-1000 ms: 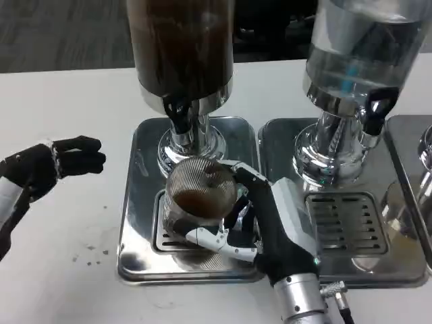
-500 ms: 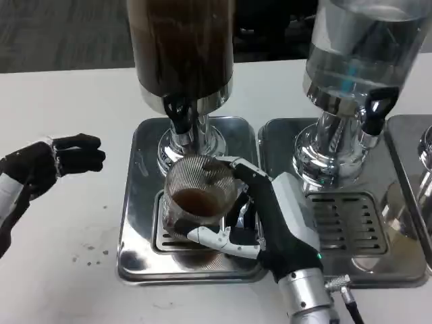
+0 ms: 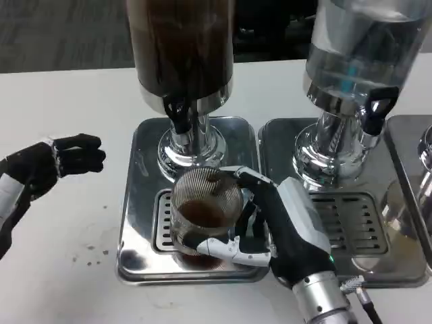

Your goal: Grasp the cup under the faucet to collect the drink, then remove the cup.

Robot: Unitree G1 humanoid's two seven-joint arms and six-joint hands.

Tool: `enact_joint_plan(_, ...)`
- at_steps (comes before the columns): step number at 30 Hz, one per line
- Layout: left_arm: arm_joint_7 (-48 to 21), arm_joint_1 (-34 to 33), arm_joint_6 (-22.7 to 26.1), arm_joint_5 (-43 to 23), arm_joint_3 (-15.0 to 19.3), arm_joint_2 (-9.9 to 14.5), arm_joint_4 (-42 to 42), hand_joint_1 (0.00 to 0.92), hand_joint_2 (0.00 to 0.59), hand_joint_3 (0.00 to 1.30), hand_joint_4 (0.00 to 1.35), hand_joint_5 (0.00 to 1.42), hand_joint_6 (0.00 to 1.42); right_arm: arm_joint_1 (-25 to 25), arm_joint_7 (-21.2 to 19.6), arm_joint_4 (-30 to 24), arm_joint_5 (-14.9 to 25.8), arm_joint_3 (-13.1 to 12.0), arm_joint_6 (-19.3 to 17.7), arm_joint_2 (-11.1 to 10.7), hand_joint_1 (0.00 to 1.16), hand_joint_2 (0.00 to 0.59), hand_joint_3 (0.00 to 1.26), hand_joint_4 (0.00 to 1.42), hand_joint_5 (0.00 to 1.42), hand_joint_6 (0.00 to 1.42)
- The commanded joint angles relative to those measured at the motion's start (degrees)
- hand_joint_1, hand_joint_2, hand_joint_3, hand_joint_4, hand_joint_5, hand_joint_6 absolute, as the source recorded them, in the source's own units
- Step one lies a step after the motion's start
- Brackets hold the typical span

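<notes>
A ribbed clear cup (image 3: pixel 204 214) holding dark brown drink stands over the drip grate (image 3: pixel 164 226) of the left dispenser's steel tray (image 3: pixel 138 196). My right hand (image 3: pixel 280 229) grips the cup from its right side, fingers wrapped around its front and back. The black faucet (image 3: pixel 179 116) of the dark-drink dispenser (image 3: pixel 181 47) hangs behind and above the cup, no stream visible. My left hand (image 3: pixel 57 162) hovers over the table at the far left, fingers stretched out, holding nothing.
A second dispenser (image 3: pixel 358 54) with clear liquid and its own black tap (image 3: pixel 374 111) stands at the right on a steel tray with a grate (image 3: pixel 344 223). A third tray edge (image 3: pixel 418 175) shows far right. Small dark drops (image 3: pixel 94 251) mark the white table.
My right hand has drawn the cup toward me, away from the faucet, to the front part of the grate. The left hand has stayed where it was.
</notes>
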Motion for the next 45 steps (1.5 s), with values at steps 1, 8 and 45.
enact_joint_plan(1, -0.30, -0.23, -0.84, 1.17, -0.46, 0.58, 0.63, 0.000, 0.092, 0.38, 0.35, 0.35, 0.24, 0.65, 1.16, -3.63, 0.87, -0.72, -0.15, -0.65, 0.79, 0.246, 0.77, 0.87, 1.05, 1.25)
enact_joint_plan(8, -0.38, -0.33, -0.92, 1.67, -0.58, 0.38, 0.73, 0.000, 0.092, 0.37, 0.35, 0.35, 0.24, 1.75, 3.99, -7.10, 0.82, -1.42, 1.13, -2.11, 0.80, 0.242, 0.78, 0.87, 1.06, 1.27)
enact_joint_plan(45, 0.31, 2.03, -3.10, 3.90, -2.92, 0.35, -2.26, 0.000, 0.092, 0.37, 0.35, 0.35, 0.24, 5.86, 15.88, -18.21, 4.78, -8.90, 4.55, -9.47, 0.88, 0.195, 0.82, 0.89, 1.09, 1.34)
